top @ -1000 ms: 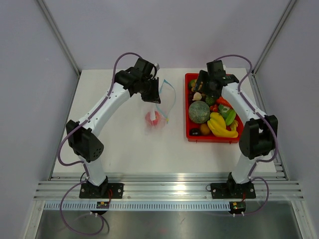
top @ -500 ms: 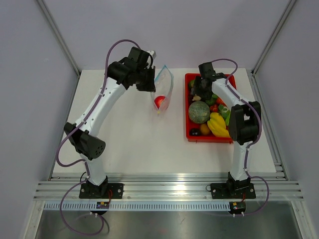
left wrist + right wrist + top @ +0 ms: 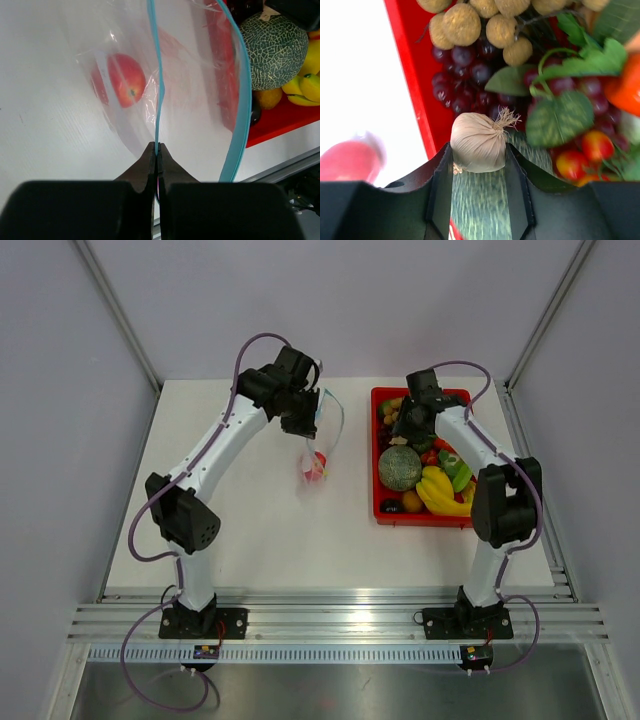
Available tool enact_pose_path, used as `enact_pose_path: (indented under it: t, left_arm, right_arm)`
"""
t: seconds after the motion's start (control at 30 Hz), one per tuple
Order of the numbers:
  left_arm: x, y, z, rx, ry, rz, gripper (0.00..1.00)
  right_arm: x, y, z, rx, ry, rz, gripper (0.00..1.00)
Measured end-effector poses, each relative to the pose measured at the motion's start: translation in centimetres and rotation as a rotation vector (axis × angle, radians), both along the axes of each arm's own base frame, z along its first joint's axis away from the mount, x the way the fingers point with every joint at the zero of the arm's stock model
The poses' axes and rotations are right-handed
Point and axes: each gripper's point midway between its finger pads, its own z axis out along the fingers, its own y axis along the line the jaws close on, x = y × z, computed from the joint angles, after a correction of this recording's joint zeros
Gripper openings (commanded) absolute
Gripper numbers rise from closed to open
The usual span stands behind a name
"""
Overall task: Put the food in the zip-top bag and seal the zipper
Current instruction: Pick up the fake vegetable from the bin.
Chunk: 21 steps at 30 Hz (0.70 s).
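Left wrist, left gripper point(image 3: 156, 150): my jaws pinched tight on the zipper point(image 3: 156, 90), mouth gaping.
Zip-top bag point(image 3: 200, 75): hangs from my grip, left of red tray point(image 3: 280, 125); red fruit point(image 3: 126, 80) at the bottom.
Right gripper point(image 3: 479, 155): clamped on garlic bulb point(image 3: 479, 140) over tray's far-left corner.
Changed: bag has swung from tilted to hanging straighter.
Meaning: mouth ready; garlic likely goes left next; most food point(image 3: 430, 480) untransferred.

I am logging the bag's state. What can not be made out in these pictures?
- Left wrist view: the zipper strip runs off the top edge, so the far end of the bag's mouth is unseen.
- Right wrist view: a red shape at lower left is too blurred to name.
- Top view: the garlic in the right hand is too small to recognise.
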Motion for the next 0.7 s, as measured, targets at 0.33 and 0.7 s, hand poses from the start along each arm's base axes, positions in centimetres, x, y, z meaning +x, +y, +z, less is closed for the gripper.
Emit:
enact_pose_path:
  t: [0.33,0.7]
  left_arm:
    - [-1.2,-3.2,-2.0,-0.034,0.04,-0.071,0.0]
    - [-1.6,-3.7,-3.1,-0.032,0.063,-0.101,0.0]
  right_arm:
    - [-2.1,-0.5,5.9,0.047,-0.121,-0.017,0.31]
    - [-5.8,4.2,15.6,0.221,-0.31,0.1,0.34]
